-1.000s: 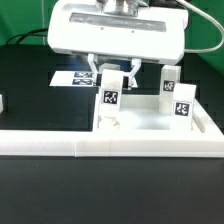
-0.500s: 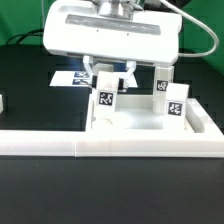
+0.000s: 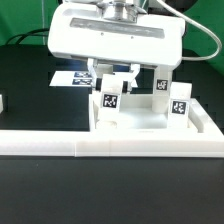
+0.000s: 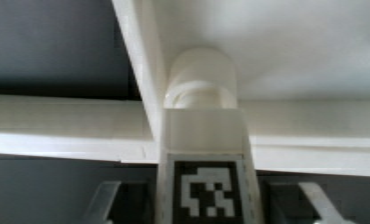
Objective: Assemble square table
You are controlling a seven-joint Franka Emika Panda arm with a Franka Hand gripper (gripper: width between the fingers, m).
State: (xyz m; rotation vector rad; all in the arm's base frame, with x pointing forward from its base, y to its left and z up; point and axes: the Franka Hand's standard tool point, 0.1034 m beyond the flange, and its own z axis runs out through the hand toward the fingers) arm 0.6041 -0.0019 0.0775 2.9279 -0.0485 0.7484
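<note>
Your hand (image 3: 117, 75) is clamped on a tagged leg (image 3: 111, 98), standing upright, long axis vertical, tag facing the exterior camera, foot on the square tabletop (image 3: 140, 124) near the corner at the exterior view's left. Two more legs (image 3: 178, 105) stand toward that view's right. Risk: if the leg tilts off vertical, the thread could jam or the tabletop shift against the white wall (image 3: 60, 146).
</note>
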